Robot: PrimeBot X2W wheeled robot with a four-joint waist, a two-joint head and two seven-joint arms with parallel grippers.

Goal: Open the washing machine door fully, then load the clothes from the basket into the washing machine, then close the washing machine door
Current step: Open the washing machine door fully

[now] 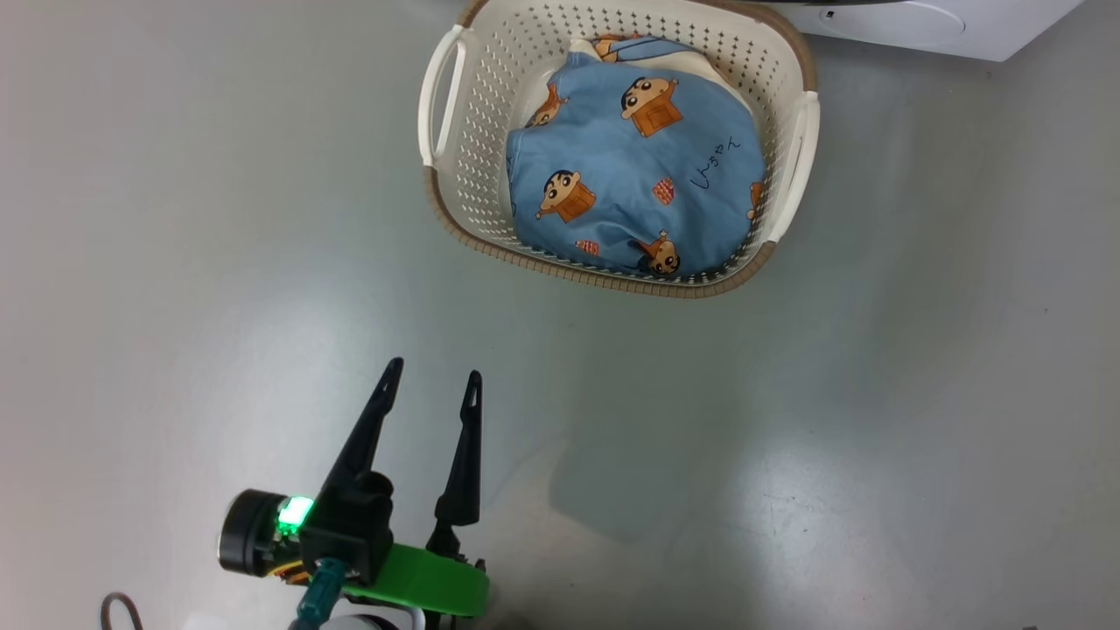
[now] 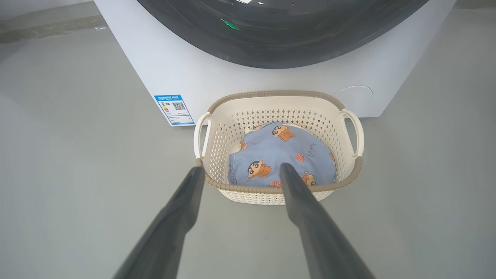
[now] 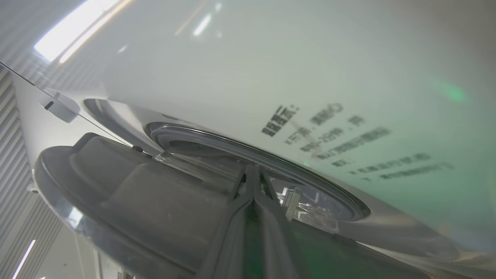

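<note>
The left gripper [image 1: 433, 372] is hanging wide open over bare floor, pointing at the basket [image 1: 612, 282], which is well ahead of it. The right gripper [image 3: 254, 172] is pressing its fingers tight together on nothing, close up to the washing machine door [image 2: 279, 42] (whether that door is ajar is unclear). The clothes [image 1: 630, 175] are lying heaped in the basket, just before the washing machine [image 2: 155, 58]. They are probably soft, light and floppy, so they are likely calling for a deep pinch at the top of the mound. The basket's walls and handles are crowding the sides.

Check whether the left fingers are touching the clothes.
No, the left fingers hover open over the floor, apart from the clothes in the basket.
</note>
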